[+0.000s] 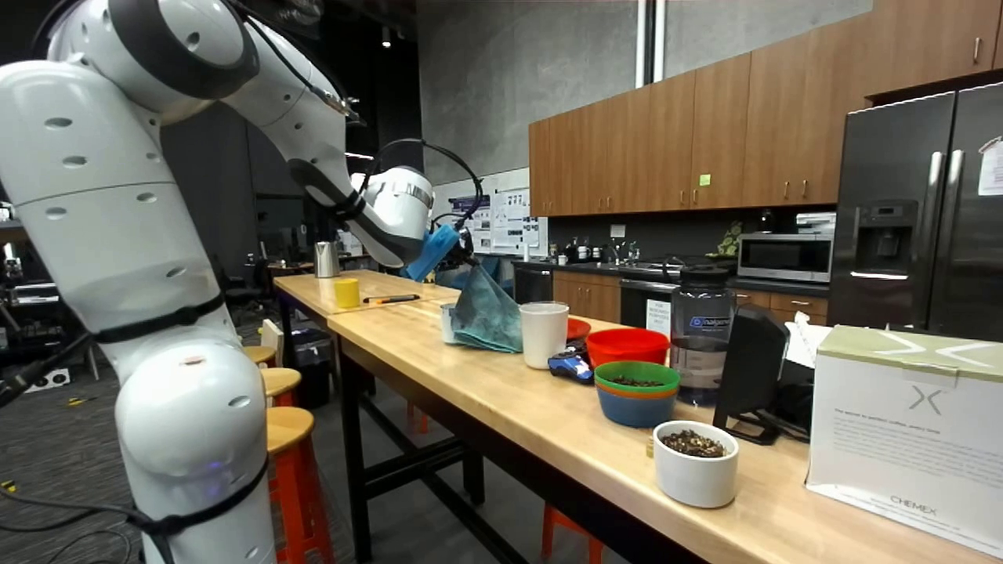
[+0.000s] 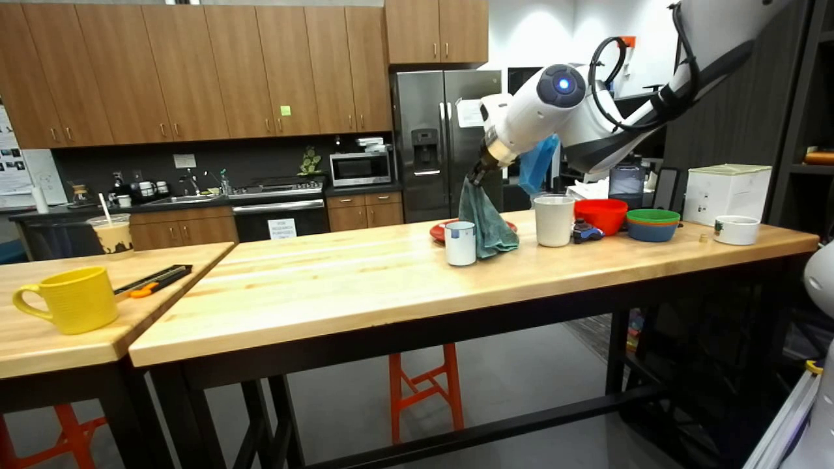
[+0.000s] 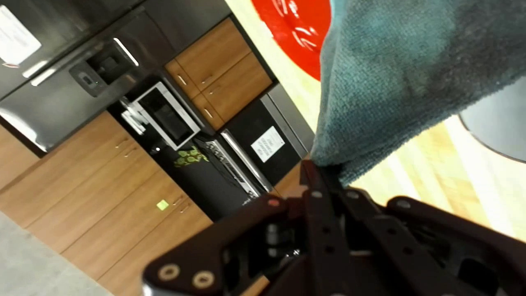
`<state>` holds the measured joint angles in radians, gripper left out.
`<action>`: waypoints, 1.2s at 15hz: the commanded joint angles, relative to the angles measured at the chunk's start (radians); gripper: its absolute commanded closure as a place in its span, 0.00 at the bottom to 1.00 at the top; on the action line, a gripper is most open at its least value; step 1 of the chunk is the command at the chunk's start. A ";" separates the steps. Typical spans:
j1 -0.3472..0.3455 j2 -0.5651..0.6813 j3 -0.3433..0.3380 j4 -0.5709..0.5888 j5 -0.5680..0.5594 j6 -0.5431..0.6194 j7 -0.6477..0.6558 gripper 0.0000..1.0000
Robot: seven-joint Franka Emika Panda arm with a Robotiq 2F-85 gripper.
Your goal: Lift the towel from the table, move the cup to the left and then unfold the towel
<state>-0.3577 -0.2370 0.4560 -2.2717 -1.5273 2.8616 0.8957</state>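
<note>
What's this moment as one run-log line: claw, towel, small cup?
claw: shut on towel | towel: hanging, low end seemingly on table, not spread flat | small cup: upright beside towel, contact unclear

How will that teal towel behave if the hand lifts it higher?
The towel will likely hang limp, since it droops in folds below the hand. Its fuzzy surface, plain in the wrist view, probably resists slipping. It might brush the small white cup, as its lower part sits close by.

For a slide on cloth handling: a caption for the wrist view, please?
The gripper pinches a blue-green towel, a red plate showing past its edge.
</note>
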 commanded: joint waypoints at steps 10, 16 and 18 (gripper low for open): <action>0.061 0.166 0.064 0.035 0.030 0.131 -0.013 1.00; 0.064 0.192 0.074 0.069 0.024 0.172 0.003 1.00; 0.067 0.209 0.081 0.088 0.017 0.183 0.013 1.00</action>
<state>-0.2969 -0.0611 0.5310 -2.2238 -1.5069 3.0178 0.8958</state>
